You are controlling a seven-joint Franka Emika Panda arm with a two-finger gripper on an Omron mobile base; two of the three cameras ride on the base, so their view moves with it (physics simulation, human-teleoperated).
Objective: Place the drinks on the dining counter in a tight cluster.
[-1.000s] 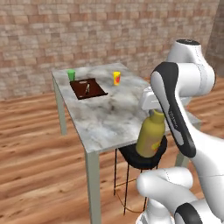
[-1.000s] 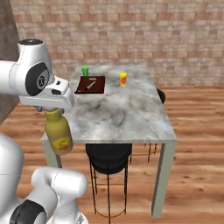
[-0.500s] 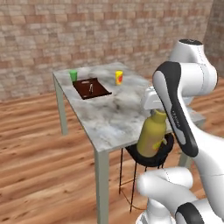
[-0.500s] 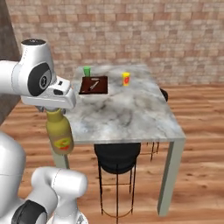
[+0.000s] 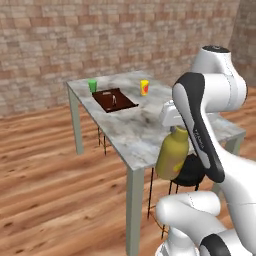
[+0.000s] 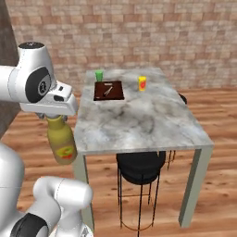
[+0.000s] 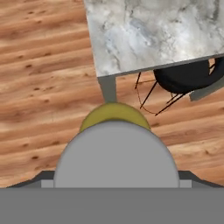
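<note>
Right base view: yellow bottle hanging upright beneath gripper.

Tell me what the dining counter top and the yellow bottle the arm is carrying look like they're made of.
Dining counter: grey-white veined top, looks like polished marble or stone, on thick painted-looking legs. Yellow bottle: smooth, opaque mustard body with a slight sheen, probably plastic; its cap is flat matte grey, likely plastic too.

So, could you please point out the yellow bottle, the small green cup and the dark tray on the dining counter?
yellow bottle (image 6: 62, 141): right base view, on its yellow body, just above the red label.
green cup (image 6: 99, 75): right base view, on its side wall.
dark tray (image 5: 106, 102): left base view, on a bare part of its brown surface.
</note>
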